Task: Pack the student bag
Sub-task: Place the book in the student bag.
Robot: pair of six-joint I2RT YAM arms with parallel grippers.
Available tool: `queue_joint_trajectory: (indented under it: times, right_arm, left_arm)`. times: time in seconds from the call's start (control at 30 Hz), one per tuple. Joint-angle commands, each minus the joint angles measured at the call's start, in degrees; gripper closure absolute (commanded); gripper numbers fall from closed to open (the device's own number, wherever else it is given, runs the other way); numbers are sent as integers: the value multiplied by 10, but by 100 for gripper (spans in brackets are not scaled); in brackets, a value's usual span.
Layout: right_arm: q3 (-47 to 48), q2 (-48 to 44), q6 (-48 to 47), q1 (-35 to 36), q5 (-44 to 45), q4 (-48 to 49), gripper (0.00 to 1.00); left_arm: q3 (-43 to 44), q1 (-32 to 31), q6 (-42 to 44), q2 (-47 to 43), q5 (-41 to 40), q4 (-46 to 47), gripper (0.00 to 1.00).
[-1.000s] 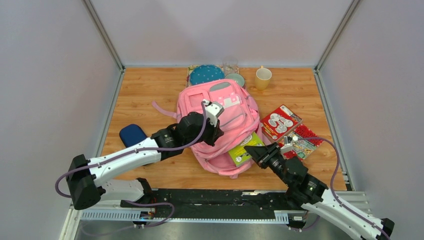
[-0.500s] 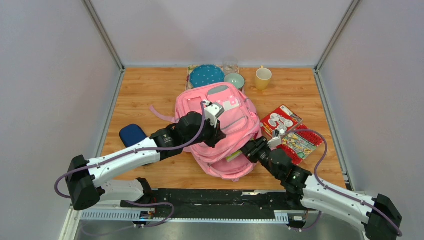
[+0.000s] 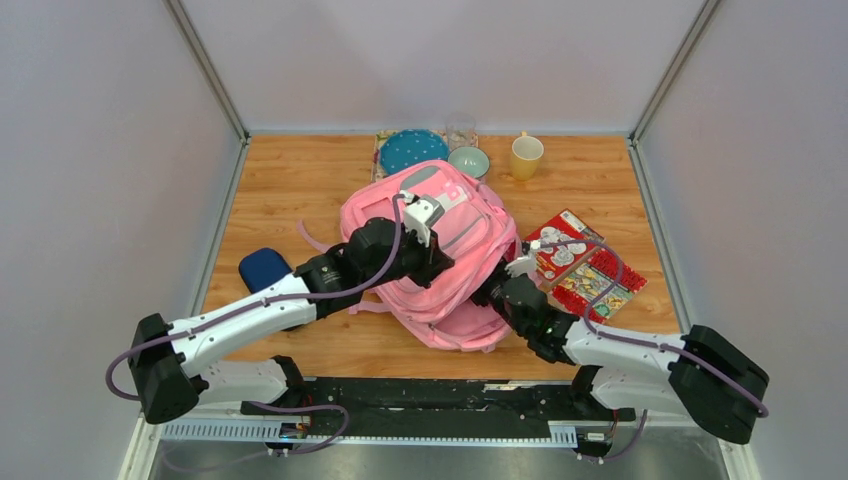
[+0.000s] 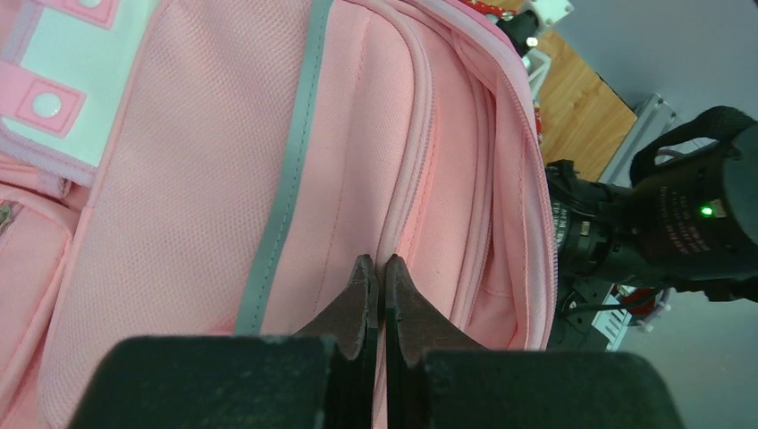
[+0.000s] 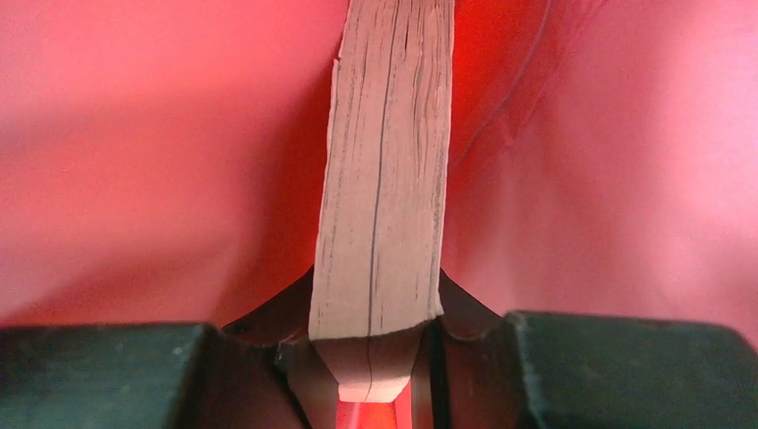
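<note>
A large pink fabric backpack (image 3: 475,240) with grey zip trims lies in the middle of the wooden tabletop (image 3: 290,190), its lower right edge gaping open. The left gripper (image 4: 375,268) rests on the bag's front panel beside a pink zip seam. Its jaws are closed tight together, and I cannot tell whether any fabric is caught between them. The right gripper (image 5: 375,308) is pushed into the opening at the bag's lower right. Its jaws grip a thick book with beige page edges (image 5: 384,179), with pink lining all around it. A navy-blue zip pouch (image 3: 264,268) lies left of the bag. Two red picture books (image 3: 565,245) lie to its right. A yellow mug (image 3: 526,156), a teal bowl (image 3: 468,160) and a blue dotted plate (image 3: 413,149) stand along the top edge of the tabletop.
</note>
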Motion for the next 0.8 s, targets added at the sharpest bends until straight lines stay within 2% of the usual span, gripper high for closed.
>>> queue_joint_trajectory:
  times: [0.0,0.17,0.2,0.3,0.37,0.43,0.47,0.5,0.67,0.77]
  right_arm:
    - [60,58,-25,-1,32,184,97]
    - [66,97,-17,-1,21,157,87]
    - [63,86,2,-2,25,88,86]
    - [46,50,20,-1,41,-11,85]
    - [23,33,18,-3,41,-30,84]
    - [6,19,6,-3,31,-27,75]
    - [-6,15,-2,-3,20,-23,60]
    - [-10,14,-11,-4,12,-18,53]
    - [-16,4,-20,-6,-46,-33,41]
    - [-25,-11,11,-6,-67,-43,40]
  left_arm:
    - [43,-9,-12,-37,65,77,100]
    - [34,-9,-1,-44,50,63,100]
    - [29,-8,1,-52,44,61,100]
    - [-6,-8,9,-80,16,54,100]
    - [-39,-8,11,-96,-3,53,100]
    - [-59,-6,8,-117,-11,55,100]
    - [-72,-6,6,-125,-11,55,100]
    - [-79,-5,6,-129,-12,56,100]
    - [-90,-1,4,-137,-12,55,100]
    - [-86,2,7,-137,-11,54,100]
